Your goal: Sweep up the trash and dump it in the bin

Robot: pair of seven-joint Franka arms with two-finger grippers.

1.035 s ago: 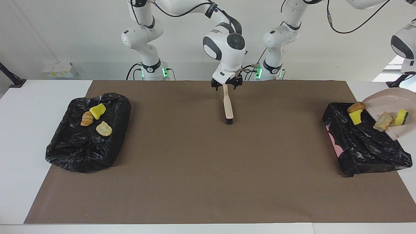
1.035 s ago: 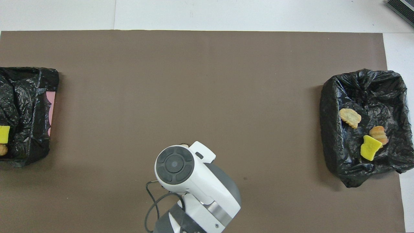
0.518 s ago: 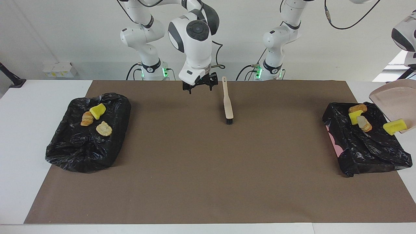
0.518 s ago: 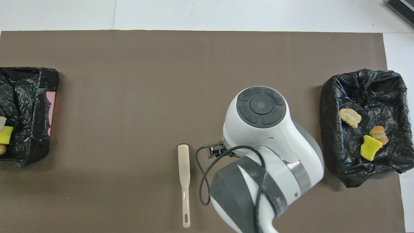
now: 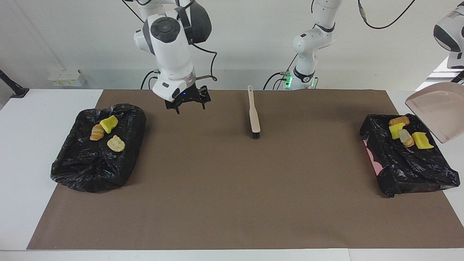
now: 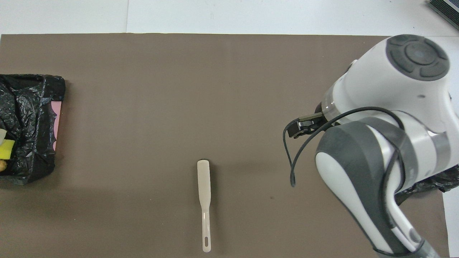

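Now the light, soft yellow foam and bread scraps (image 5: 406, 131) lie in the black-bagged bin (image 5: 409, 163), under the tilted pink plastic dustpan (image 5: 436, 112) the left pincer clamps by its handle, right pincer (image 5: 187, 105) wide, empty.

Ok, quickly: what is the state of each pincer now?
Left pincer: shut, holding the dustpan over the bin.
Right pincer: open, empty, over the mat.

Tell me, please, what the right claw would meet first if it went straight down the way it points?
Most likely the bare brown mat. The right claw points down over it, between the bin at that arm's end and the brush, touching neither; depth is hard to judge.
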